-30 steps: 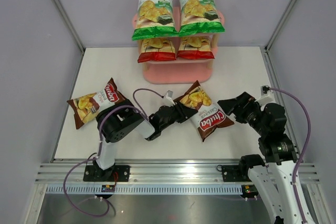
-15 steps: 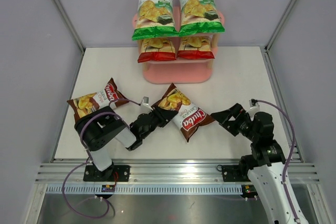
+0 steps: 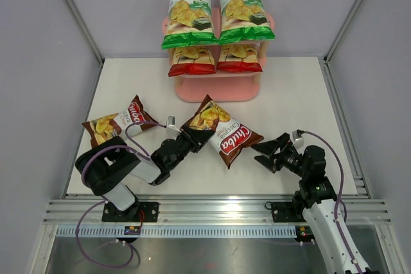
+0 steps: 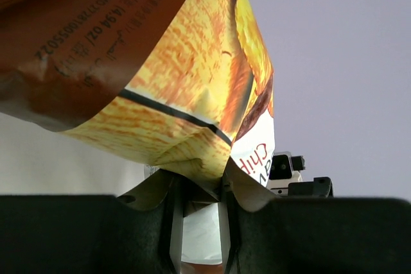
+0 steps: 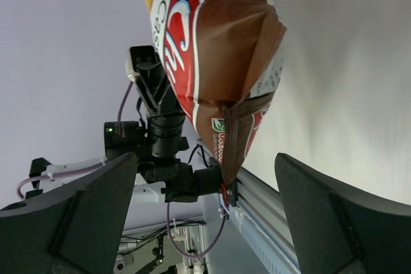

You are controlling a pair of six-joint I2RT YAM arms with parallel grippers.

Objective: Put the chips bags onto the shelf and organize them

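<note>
The left hand (image 3: 182, 140) is pinching the crimped near-left edge of a dark brown bag (image 3: 221, 131), its fingers pressed together on the seam, as the left wrist view is showing from close up. The bag is stretching out to the right of that hand with its printed face upward, in the middle of the bench (image 3: 289, 88), just in front of the shelf (image 3: 218, 91); whether its far end is touching the bench cannot be told. The right hand (image 3: 263, 149) is hovering just to the right of the bag with its fingers spread wide and nothing between them, pointing at the bag's crimped end. A second dark brown bag (image 3: 115, 125) is lying flat on the left part of the bench, near the left arm. Two green bags (image 3: 191, 14) are sitting side by side on the shelf's top board, and two red bags (image 3: 191, 60) are lying side by side on the board below
</note>
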